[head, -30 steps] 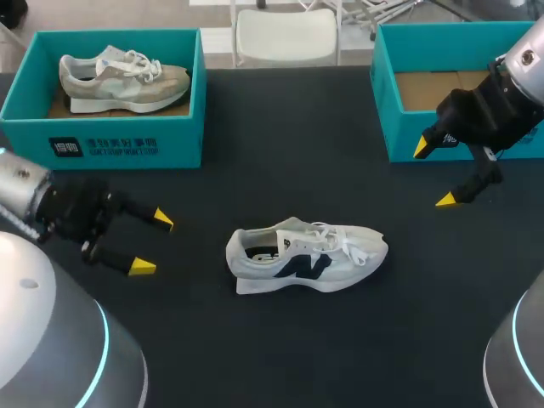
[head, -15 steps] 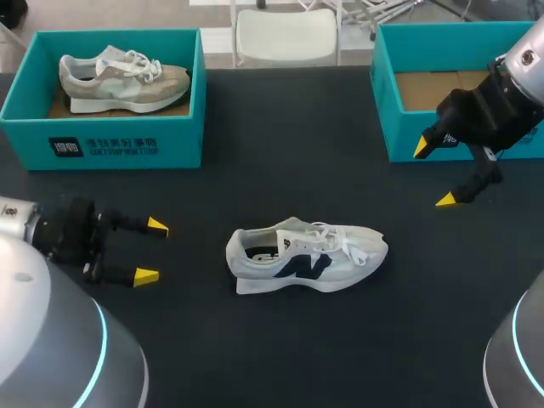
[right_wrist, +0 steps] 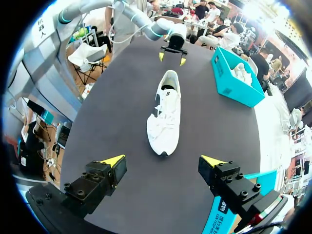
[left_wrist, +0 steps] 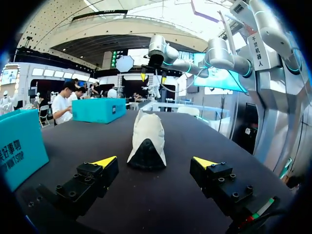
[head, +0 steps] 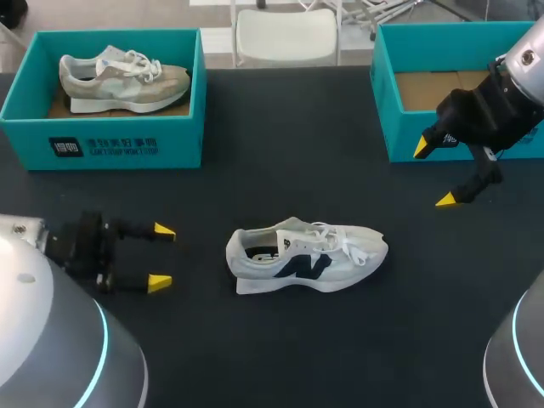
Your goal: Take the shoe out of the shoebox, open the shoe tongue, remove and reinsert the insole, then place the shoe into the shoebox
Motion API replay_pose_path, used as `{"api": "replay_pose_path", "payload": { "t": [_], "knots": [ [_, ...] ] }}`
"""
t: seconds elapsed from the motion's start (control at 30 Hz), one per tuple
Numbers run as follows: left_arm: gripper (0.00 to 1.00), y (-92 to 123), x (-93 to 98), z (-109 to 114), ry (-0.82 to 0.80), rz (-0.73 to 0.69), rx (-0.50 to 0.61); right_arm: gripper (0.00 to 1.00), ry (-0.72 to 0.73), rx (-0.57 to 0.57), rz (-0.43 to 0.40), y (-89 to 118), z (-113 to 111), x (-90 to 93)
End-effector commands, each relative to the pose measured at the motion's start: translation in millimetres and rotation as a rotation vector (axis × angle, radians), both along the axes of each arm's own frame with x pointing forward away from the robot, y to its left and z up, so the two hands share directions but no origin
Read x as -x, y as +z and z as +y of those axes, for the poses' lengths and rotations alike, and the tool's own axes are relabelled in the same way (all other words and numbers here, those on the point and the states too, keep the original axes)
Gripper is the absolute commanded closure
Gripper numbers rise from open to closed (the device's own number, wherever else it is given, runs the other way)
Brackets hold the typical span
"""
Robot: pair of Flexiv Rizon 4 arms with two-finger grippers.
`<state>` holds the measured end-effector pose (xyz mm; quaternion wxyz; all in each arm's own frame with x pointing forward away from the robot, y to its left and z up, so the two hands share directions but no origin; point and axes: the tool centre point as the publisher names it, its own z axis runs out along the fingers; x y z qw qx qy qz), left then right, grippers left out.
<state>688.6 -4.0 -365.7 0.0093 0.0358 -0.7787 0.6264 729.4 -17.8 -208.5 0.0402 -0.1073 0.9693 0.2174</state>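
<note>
A white shoe with a navy logo (head: 306, 257) stands on its sole in the middle of the black table, toe toward the right. My left gripper (head: 161, 256) is open just left of the heel, not touching it; in the left wrist view the heel (left_wrist: 146, 141) lies ahead of the left gripper (left_wrist: 155, 163). My right gripper (head: 433, 173) hangs open in front of the teal shoebox at the right (head: 401, 136), whose cardboard floor is bare. From the right wrist view the shoe (right_wrist: 165, 114) lies ahead of the right gripper (right_wrist: 165, 161), toe nearest.
A second teal shoebox (head: 119, 140) at the back left holds a beige shoe (head: 123, 78). A white chair (head: 285, 34) stands past the far edge. Dark tabletop surrounds the white shoe on every side.
My left gripper has moved a little to the right, toward the shoe's heel, and its fingers have turned slightly. The right arm and the shoe have stayed still.
</note>
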Motion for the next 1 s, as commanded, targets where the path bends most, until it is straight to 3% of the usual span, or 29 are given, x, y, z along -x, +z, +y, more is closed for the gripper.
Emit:
{"api": "replay_pose_path", "payload": {
  "t": [0.03,0.8,1.0],
  "knots": [
    [0.0,-15.7,-0.5,-17.6,0.012,-0.019,0.005,0.0,-0.001,0.003,0.0,-1.1,1.2,-0.5],
    [0.0,-22.1,-2.9,-24.6,0.047,-0.028,0.005,0.0,-0.001,0.003,0.0,-1.1,1.2,-0.5],
    [0.0,-25.6,0.6,-39.4,0.037,-0.088,-0.039,0.0,-0.001,0.003,0.0,-1.1,1.2,-0.5]
  ]
}}
